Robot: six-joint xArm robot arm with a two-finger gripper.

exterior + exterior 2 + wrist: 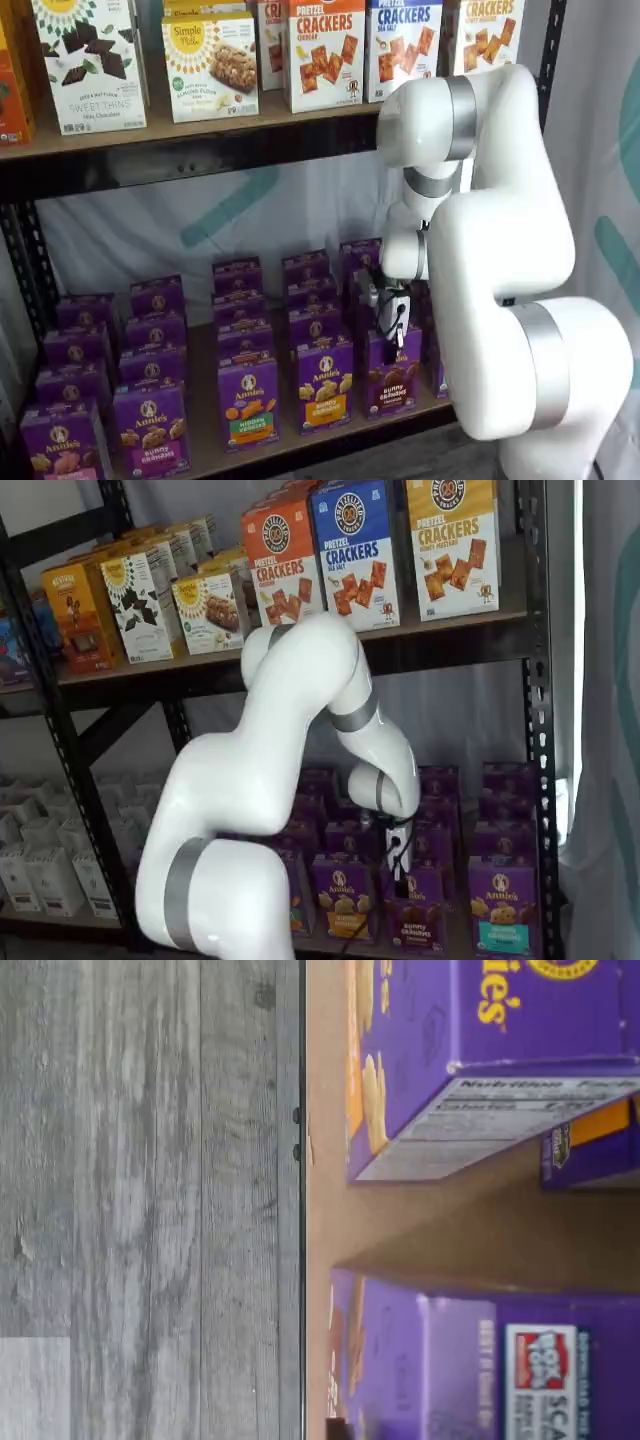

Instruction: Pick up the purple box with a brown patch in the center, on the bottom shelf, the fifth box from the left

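Gripper (390,330) hanging level with purple box (392,378) at bottom shelf's (300,445) front edge; jaw state unclear.

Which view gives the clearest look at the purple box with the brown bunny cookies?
The shelf view where the purple box stands front-on: its cookie picture and lower band read clearly, with the tool close by it. In the other shelf view the arm crowds that box. The wrist view shows only purple carton tops and sides, so I cannot tell which is it.
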